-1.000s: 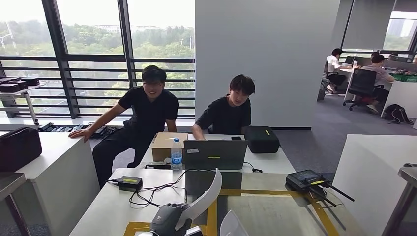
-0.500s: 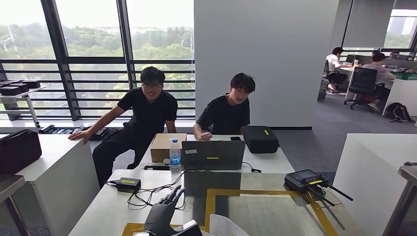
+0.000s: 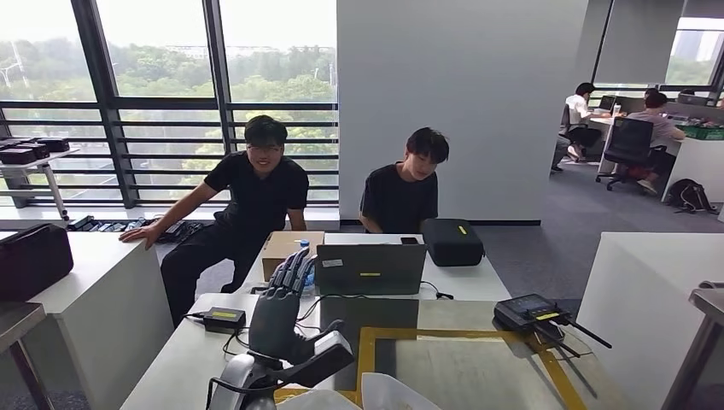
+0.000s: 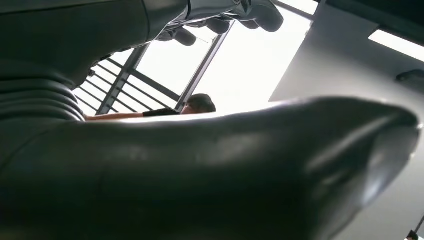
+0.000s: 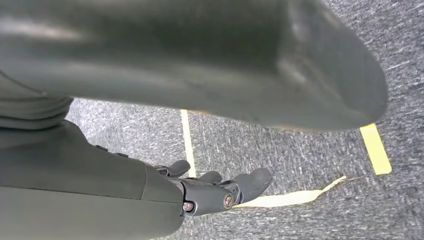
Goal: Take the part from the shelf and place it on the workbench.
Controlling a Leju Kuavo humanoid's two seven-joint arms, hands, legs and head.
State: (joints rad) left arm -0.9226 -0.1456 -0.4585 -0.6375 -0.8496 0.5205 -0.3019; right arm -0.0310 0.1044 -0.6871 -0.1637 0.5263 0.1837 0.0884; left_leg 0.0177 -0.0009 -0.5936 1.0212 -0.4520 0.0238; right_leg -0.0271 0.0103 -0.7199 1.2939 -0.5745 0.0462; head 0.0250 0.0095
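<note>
The white curved part (image 3: 386, 395) lies on the workbench (image 3: 461, 367) at the bottom edge of the head view, cut off by the frame, on the mat framed by yellow tape. My left hand (image 3: 286, 318) is raised just above and to the left of it, fingers spread and pointing up, holding nothing. In the left wrist view its thick thumb (image 4: 215, 170) crosses the picture and its dark fingers (image 4: 225, 20) point toward the window. My right hand (image 5: 215, 192) hangs over the grey carpet, fingers loosely extended and holding nothing.
Behind the mat stand a laptop (image 3: 371, 269), a black case (image 3: 452, 242), a cardboard box (image 3: 282, 248), a power adapter with cables (image 3: 224, 318) and a black controller (image 3: 534, 312). Two people (image 3: 260, 192) sit behind the table. A white cabinet (image 3: 649, 290) stands right.
My left hand has let go of the white part, which now lies low on the workbench. The hand has risen with its fingers spread.
</note>
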